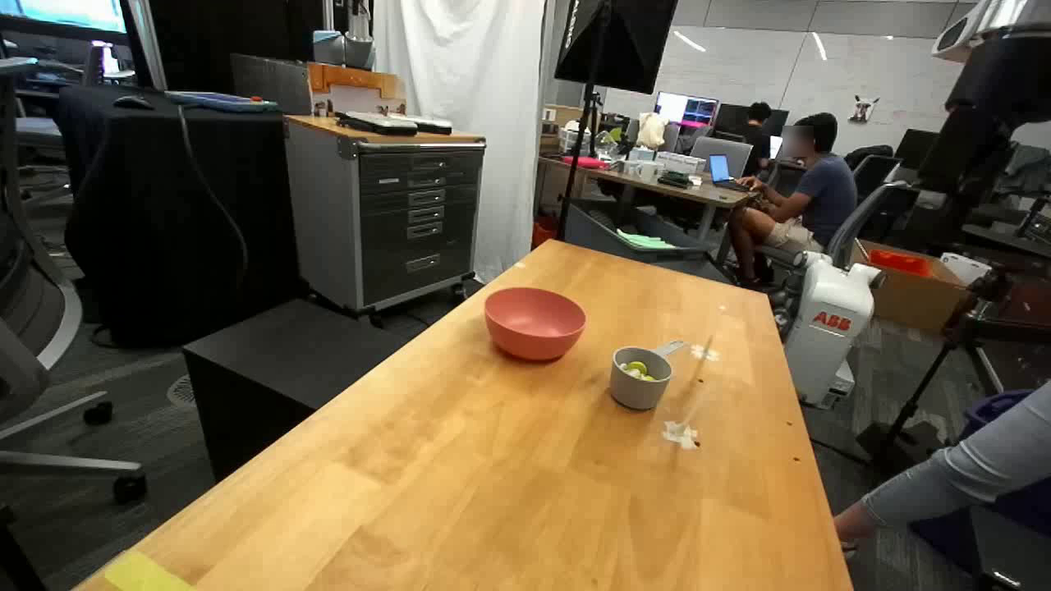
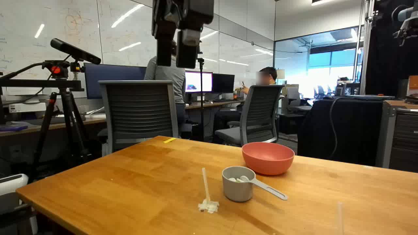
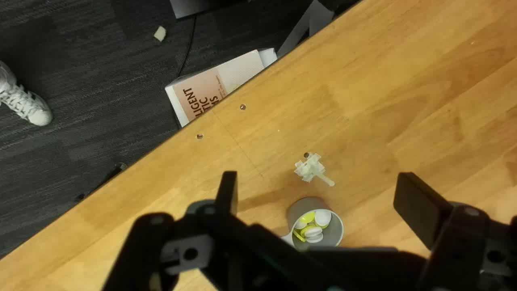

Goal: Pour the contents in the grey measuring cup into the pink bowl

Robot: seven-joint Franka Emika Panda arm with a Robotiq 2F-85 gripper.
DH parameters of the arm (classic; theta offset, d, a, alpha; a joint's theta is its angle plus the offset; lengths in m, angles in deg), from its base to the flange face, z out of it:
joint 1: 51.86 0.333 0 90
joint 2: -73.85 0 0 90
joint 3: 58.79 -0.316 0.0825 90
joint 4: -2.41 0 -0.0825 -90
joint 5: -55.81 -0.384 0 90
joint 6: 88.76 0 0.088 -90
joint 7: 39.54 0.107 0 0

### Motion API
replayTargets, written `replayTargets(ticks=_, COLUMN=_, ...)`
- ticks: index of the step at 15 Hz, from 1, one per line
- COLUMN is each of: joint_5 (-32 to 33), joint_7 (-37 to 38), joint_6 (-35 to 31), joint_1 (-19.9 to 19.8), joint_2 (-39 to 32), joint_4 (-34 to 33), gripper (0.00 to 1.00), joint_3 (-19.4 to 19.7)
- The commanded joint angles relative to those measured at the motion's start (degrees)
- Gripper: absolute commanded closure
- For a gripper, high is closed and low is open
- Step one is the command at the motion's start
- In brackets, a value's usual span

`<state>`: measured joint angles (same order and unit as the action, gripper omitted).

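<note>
The grey measuring cup stands upright on the wooden table, and it also shows in an exterior view and the wrist view. Its contents are several white and yellow-green round pieces lying inside. Its handle sticks out sideways; the gripper mostly hides it in the wrist view. The pink bowl stands upright near the cup, apart from it, and also shows in an exterior view. It is out of the wrist view. My gripper is open and empty, high above the table.
A short straw in a taped patch stands beside the cup on the table. A second straw stands near the cup's handle side. Yellow tape marks a table corner. A person's arm is beside the table.
</note>
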<state>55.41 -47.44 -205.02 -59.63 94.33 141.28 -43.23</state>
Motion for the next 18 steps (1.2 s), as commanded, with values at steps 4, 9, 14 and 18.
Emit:
replayTargets(ticks=4, joint_5=-0.4, joint_7=-0.3, joint_6=0.1, joint_1=-1.1, joint_2=-0.1, joint_4=-0.5, gripper=0.0, joint_3=-1.0)
replayTargets(ticks=9, joint_5=-0.4, joint_7=-0.3, joint_6=0.1, joint_1=-1.1, joint_2=-0.1, joint_4=-0.5, gripper=0.0, joint_3=-1.0)
replayTargets(ticks=14, joint_5=-0.4, joint_7=-0.3, joint_6=0.1, joint_1=-1.1, joint_2=-0.1, joint_4=-0.5, gripper=0.0, joint_3=-1.0)
replayTargets(ticks=18, joint_5=-0.4, joint_7=-0.2, joint_6=-1.0, joint_1=-1.2, joint_2=-0.1, joint_4=-0.4, gripper=0.0, joint_3=-1.0)
